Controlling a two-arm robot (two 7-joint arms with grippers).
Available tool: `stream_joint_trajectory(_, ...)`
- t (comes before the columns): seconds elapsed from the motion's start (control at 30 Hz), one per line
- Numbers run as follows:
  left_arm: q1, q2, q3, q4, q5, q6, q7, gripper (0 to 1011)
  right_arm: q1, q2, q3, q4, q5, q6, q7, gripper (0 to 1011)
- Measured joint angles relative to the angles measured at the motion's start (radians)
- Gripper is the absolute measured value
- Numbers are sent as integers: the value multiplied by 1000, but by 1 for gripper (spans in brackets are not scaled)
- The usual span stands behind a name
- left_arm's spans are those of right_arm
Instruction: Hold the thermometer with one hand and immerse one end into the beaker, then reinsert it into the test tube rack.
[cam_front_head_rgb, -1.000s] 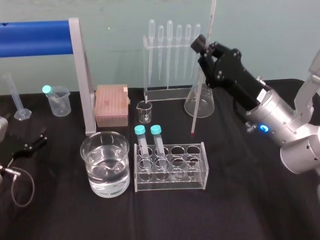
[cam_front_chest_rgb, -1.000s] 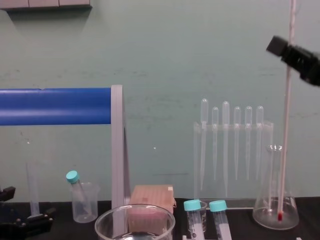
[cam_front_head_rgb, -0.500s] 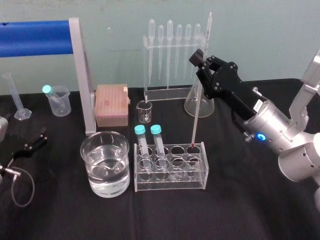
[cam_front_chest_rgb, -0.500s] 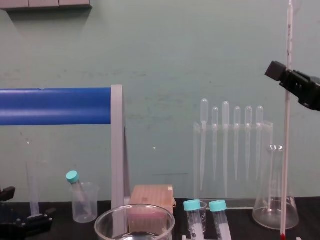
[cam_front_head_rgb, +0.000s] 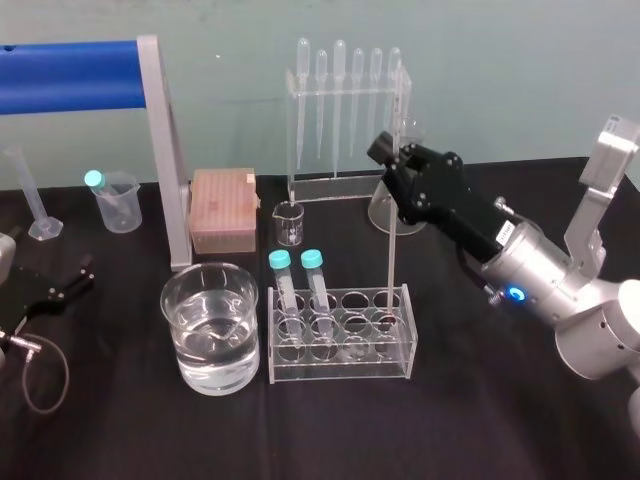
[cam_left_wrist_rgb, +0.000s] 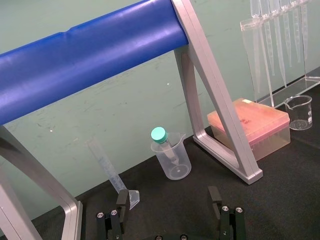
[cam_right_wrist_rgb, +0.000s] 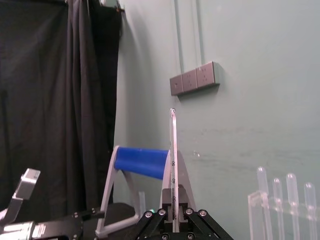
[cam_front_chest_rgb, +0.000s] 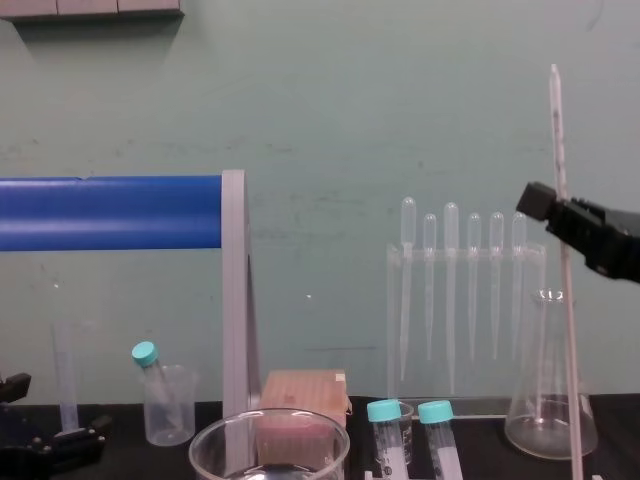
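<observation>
1. The right gripper (cam_front_head_rgb: 392, 165), centre-right of the head view, is slim, black and boxy, with a small white label (cam_front_head_rgb: 506, 231) near its base.
2. Behind it, the wrist (cam_front_head_rgb: 535, 270) is a fat silver cylinder with a glowing blue ring (cam_front_head_rgb: 515, 294). Rounded silver-grey joints (cam_front_head_rgb: 608, 340) sit at the right edge.
3. The left gripper (cam_left_wrist_rgb: 167, 200) is black, with flat fingers (cam_left_wrist_rgb: 121, 200) and silver screw heads (cam_left_wrist_rgb: 222, 208).
4. At the lower left of the head view, a thin black cable (cam_front_head_rgb: 67, 378) loops from a silver plug (cam_front_head_rgb: 25, 345).

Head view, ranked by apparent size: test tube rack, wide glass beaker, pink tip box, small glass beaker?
1. test tube rack
2. wide glass beaker
3. pink tip box, though it stands farther back, so it is less sure
4. small glass beaker
</observation>
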Motion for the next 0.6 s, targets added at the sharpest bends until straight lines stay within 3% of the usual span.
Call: stream_joint_trajectory(0.6,0,0,0,0,0,0,0,1008,-8,-16,5,57,19,-20,31,56)
